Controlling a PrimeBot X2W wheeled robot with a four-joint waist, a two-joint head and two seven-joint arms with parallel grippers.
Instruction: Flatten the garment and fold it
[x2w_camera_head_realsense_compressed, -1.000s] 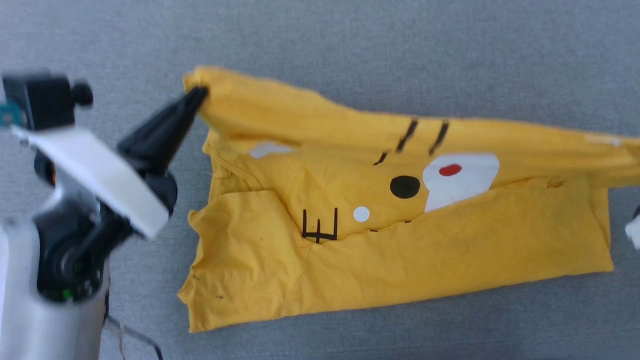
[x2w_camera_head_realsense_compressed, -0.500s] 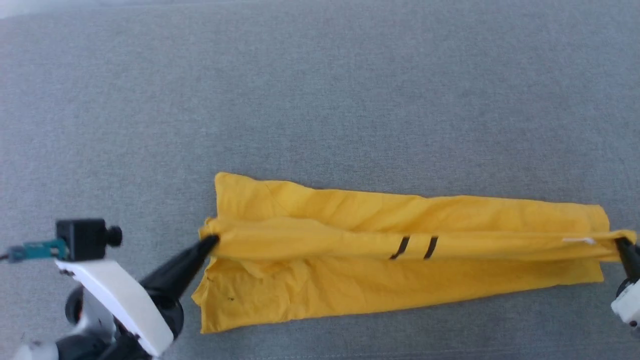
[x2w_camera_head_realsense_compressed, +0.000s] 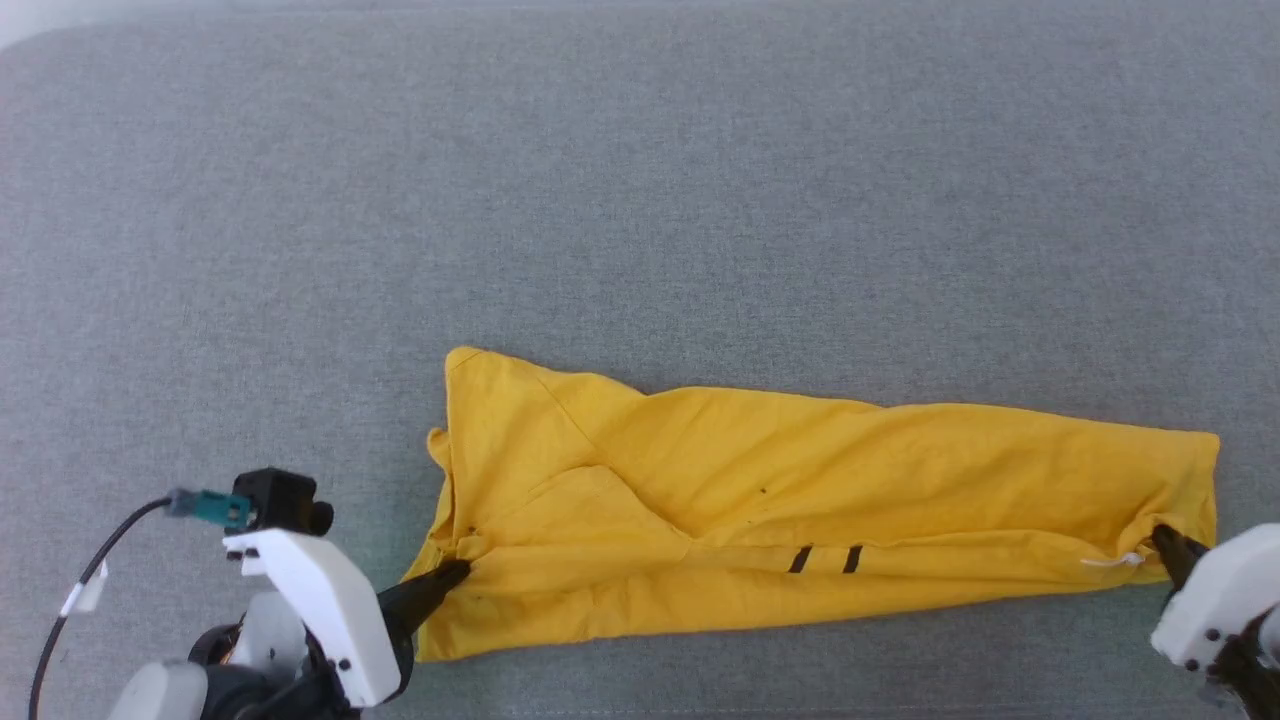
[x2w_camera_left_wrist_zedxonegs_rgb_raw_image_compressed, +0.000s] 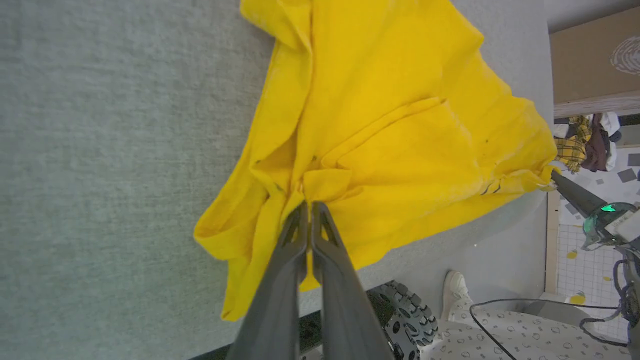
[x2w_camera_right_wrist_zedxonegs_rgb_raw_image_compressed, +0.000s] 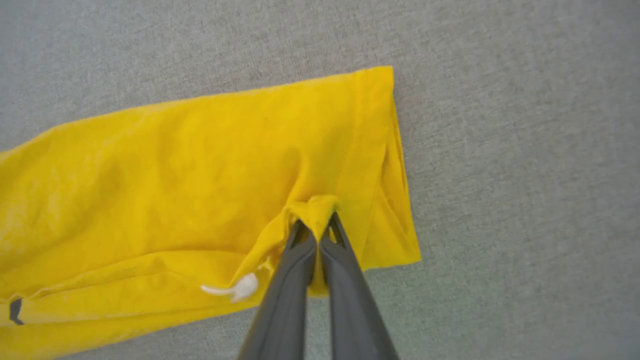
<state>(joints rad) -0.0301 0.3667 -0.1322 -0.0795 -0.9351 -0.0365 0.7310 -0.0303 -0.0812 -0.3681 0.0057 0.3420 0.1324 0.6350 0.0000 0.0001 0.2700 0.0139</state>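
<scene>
Surface: grey cloth-covered tabletop (x2w_camera_head_realsense_compressed: 640, 200).
Box: brown cardboard box (x2w_camera_left_wrist_zedxonegs_rgb_raw_image_compressed: 595, 55), past the tabletop's edge.
Clothes: plaid heap (x2w_camera_left_wrist_zedxonegs_rgb_raw_image_compressed: 582, 142) beside the box.
Person: pale shoe (x2w_camera_left_wrist_zedxonegs_rgb_raw_image_compressed: 456, 287), patterned trousers (x2w_camera_left_wrist_zedxonegs_rgb_raw_image_compressed: 510, 335).

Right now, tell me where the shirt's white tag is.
In the head view the white tag lies near the right end of the garment, just left of the right claw pinching it.

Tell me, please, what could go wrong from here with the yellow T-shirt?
The left gripper and right gripper each pinch only a small tuck of the bright yellow thin-fabric T-shirt; pulling may slip it free.
Fabric bunches by the left gripper, so releasing may set creases.
Its near corner lies close to the edge of the grey fabric surface and might slide off.
</scene>
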